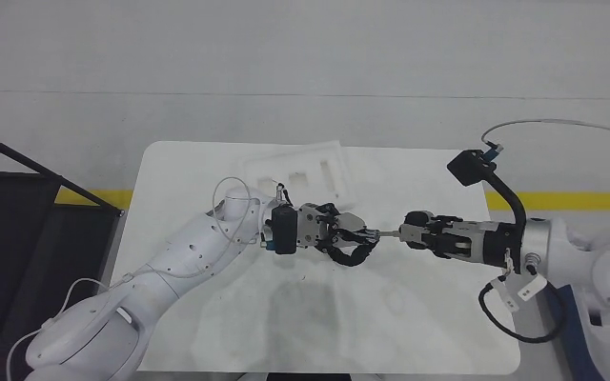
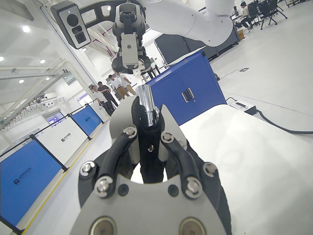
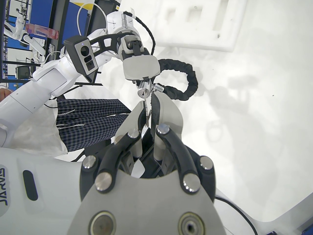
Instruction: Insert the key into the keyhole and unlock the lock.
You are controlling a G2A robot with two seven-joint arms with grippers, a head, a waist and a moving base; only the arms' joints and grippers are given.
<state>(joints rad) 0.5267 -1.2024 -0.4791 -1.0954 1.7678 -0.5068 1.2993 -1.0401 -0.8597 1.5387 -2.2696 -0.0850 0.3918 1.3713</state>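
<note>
Right tool pinched shut on key, tip at the keyhole of lock clamped in left tool above desk; slight misalignment could jam the key, twist it between the fingers, or push the lock loose.

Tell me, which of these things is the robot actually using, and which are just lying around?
In use:
lock, held by left fingers
key, held by right fingers

Lying about:
white foam tray, on the table

White table; foam tray at far edge.
</note>
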